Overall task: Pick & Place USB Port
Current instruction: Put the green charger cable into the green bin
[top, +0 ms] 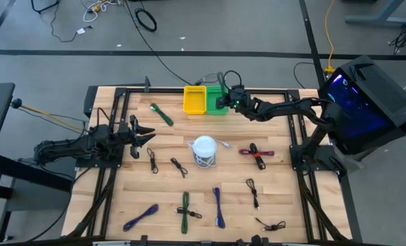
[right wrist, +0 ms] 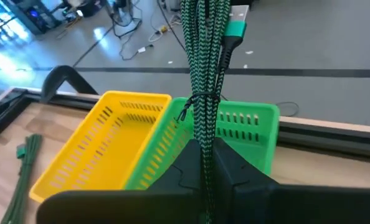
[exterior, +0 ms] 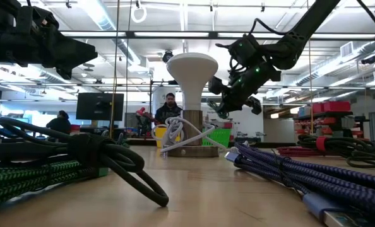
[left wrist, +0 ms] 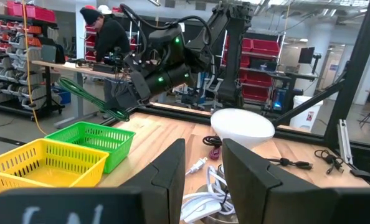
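Note:
My right gripper hovers over the green basket at the table's far edge, shut on a bundled green braided USB cable. The cable's plug sticks out past the fingers. In the left wrist view the cable's loops stick up and out to the left from that gripper, above the green basket. The yellow basket sits beside the green one on its left. My left gripper waits open near the table's left side, touching nothing. My right gripper pinches the green cable bundle between its two fingers, several strands together, with the fingers lying across the bundle. The cable is lifted clear of the table and hangs over the green basket, its loops sticking up and out past the fingers.
A white stand wrapped in a white cable sits mid-table. Several bundled cables lie about: green, red, blue, purple, green and black ones. People stand in the room beyond the table.

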Motion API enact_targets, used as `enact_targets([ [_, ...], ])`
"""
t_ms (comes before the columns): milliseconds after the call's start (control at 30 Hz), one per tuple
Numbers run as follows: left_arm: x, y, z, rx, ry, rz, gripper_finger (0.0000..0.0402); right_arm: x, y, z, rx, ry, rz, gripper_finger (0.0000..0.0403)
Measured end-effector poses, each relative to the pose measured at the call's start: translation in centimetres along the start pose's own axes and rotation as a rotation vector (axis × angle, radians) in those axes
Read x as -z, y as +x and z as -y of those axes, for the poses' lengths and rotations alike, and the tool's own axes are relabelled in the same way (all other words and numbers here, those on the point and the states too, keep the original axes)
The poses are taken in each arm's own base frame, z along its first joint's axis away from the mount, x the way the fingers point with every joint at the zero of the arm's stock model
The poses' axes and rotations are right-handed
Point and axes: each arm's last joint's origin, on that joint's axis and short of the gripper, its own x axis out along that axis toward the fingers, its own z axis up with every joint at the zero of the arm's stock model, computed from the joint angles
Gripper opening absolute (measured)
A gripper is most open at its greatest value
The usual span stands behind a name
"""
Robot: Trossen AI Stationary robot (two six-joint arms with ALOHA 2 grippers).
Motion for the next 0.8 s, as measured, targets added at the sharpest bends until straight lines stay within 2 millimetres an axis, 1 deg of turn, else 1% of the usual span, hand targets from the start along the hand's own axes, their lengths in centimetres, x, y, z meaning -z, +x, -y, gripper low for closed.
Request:
enact_targets([
  [533,0.00,0.00,0.00,0.000,0.000,0.000,0.0110,-0.28,0.02,-0.30,-0.053,-0.006,0.012,0.0010],
  [667,0.00,0.00,0.00,0.000,0.000,0.000,0.0110,-0.48,0.11,-0.39,-0.076,0.013,0.028,0.0019],
  [800,0.00,0.00,0.00,0.000,0.000,0.000,0.0110,-0.13,0.45,-0.27,-0.060,-0.001,0.027,0.0007],
])
